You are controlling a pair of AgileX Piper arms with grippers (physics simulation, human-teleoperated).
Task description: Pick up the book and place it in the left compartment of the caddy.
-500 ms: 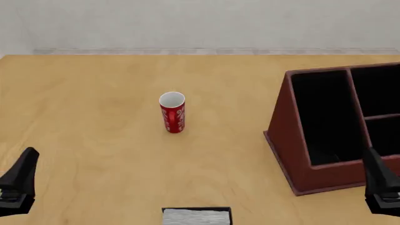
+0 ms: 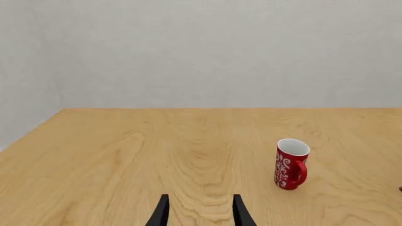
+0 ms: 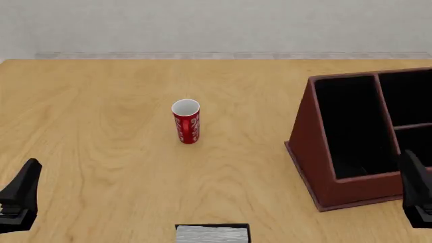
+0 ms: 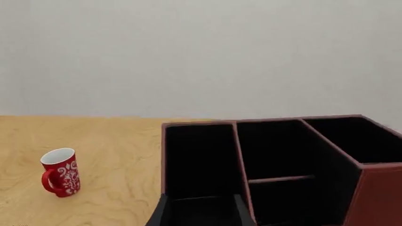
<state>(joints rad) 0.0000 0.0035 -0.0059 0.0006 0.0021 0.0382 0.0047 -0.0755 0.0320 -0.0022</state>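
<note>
The left pincer (image 2: pixel 199 214) is seen in its wrist view with the two dark fingers (image 2: pixel 162 214) standing apart, so it is open and nothing is held between them. In the front view it (image 3: pixel 20 195) is placed low at the near left side of the bench (image 3: pixel 101 101), well apart from all things. The right pincer (image 4: pixel 199 212) is also open and empty; in its wrist view its fingertips are seen in front of the left compartment (image 4: pixel 197 162). In the front view it (image 3: pixel 417 195) is found at the near right edge, in front of the near wall of the caddy (image 3: pixel 317 157).

The book (image 3: pixel 212 234) is standing upright at the near edge of the bench, between the two pincers and apart from both; only its far part is shown, with the grey-white page edges and a black cover rim.

The caddy is placed on the right side of the bench, with its sloped side toward the middle. Its left compartment (image 3: pixel 351 126) is long and lined in black, and nothing is seen inside it. The smaller sections (image 3: pixel 408 98) beside it also look empty, as far as they are shown.

A red cup (image 3: pixel 186 121) with white pattern is standing upright near the middle of the bench, well apart from the caddy and the book. Its inside is white, and no content can be made out.
</note>
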